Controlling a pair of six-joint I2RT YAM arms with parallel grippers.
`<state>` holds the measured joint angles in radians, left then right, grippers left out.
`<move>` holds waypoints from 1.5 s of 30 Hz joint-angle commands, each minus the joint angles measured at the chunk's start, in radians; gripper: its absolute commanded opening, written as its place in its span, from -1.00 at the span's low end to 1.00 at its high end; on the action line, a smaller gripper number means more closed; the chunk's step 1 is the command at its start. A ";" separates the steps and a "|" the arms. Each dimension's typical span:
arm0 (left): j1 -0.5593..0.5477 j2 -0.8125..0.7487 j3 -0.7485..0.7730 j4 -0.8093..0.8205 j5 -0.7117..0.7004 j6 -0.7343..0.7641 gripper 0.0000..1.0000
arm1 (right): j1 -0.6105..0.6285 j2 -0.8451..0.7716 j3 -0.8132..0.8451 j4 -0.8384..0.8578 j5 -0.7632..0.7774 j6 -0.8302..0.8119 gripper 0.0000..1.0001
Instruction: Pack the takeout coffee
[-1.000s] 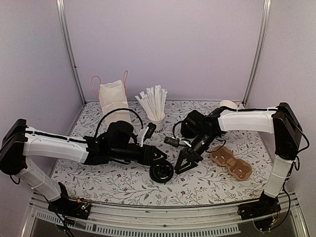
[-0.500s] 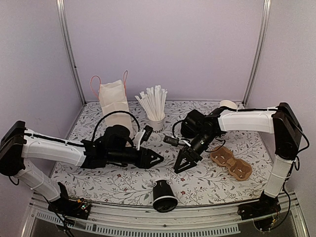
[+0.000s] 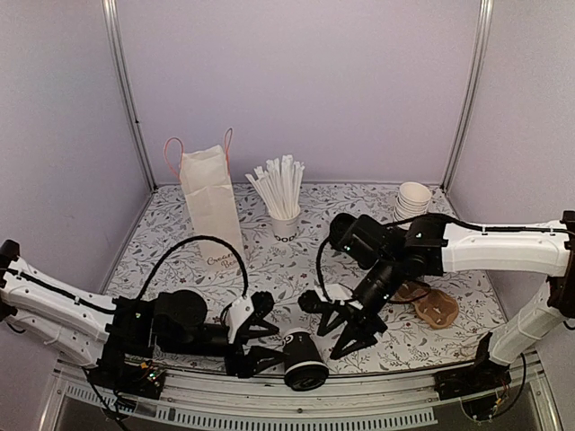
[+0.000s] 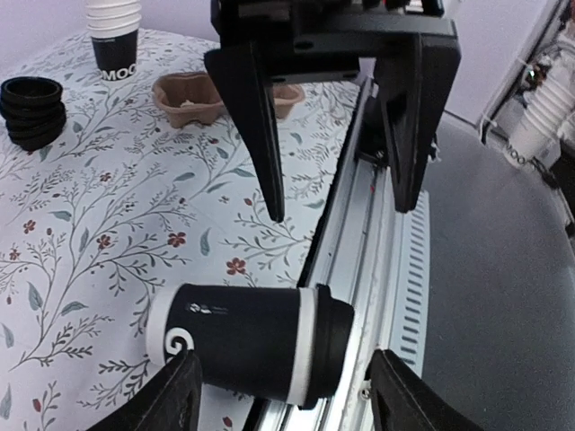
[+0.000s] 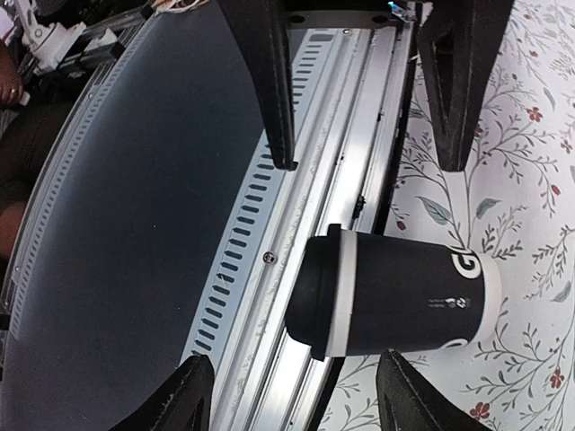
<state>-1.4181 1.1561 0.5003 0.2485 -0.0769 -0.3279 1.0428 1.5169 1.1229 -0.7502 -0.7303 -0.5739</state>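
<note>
The takeout coffee (image 3: 302,362), a black cup with a black lid, lies on its side at the table's near edge. Its lid overhangs the metal rail (image 3: 386,384). My left gripper (image 3: 267,343) is open just left of it. In the left wrist view the cup (image 4: 247,339) lies partly between the tips of my open gripper (image 4: 287,395). My right gripper (image 3: 339,327) is open, just above and right of the cup. In the right wrist view the cup (image 5: 400,292) lies just beyond that open gripper (image 5: 296,395), lid over the rail (image 5: 296,269).
A white paper bag (image 3: 211,202) and a cup of white straws (image 3: 283,193) stand at the back. A stack of cups (image 3: 413,199) stands back right. A brown cup carrier (image 3: 436,305) lies behind the right arm. Black lids (image 4: 31,108) are stacked near it.
The cup left the left gripper and rolled to the table's near edge. Both arms have since swung toward the near edge and now flank the cup, both open.
</note>
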 commanded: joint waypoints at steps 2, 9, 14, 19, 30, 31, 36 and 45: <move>-0.177 0.035 -0.054 0.142 -0.218 0.146 0.34 | 0.093 -0.016 -0.070 0.115 0.202 -0.021 0.38; -0.289 0.232 -0.022 0.253 -0.314 0.150 0.34 | 0.106 0.047 -0.054 0.166 0.200 -0.027 0.51; -0.304 0.254 -0.056 0.376 -0.391 0.145 0.35 | 0.106 0.076 -0.056 0.206 0.193 -0.033 0.68; -0.304 0.288 -0.067 0.461 -0.412 0.170 0.36 | 0.106 0.098 -0.054 0.236 0.168 -0.043 0.83; -0.328 0.316 -0.090 0.485 -0.446 0.150 0.35 | 0.106 0.159 -0.079 0.303 0.136 -0.073 0.98; -0.328 0.312 -0.099 0.488 -0.451 0.147 0.34 | 0.106 0.166 -0.081 0.307 0.136 -0.073 0.98; -0.329 0.289 -0.136 0.510 -0.477 0.143 0.34 | 0.105 0.210 -0.081 0.325 0.128 -0.065 0.98; -0.325 0.250 -0.193 0.516 -0.517 0.137 0.38 | 0.018 0.301 -0.010 0.309 0.036 0.015 0.98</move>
<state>-1.7336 1.4319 0.3401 0.7227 -0.5594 -0.1772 1.1149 1.7523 1.0851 -0.3836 -0.6746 -0.6254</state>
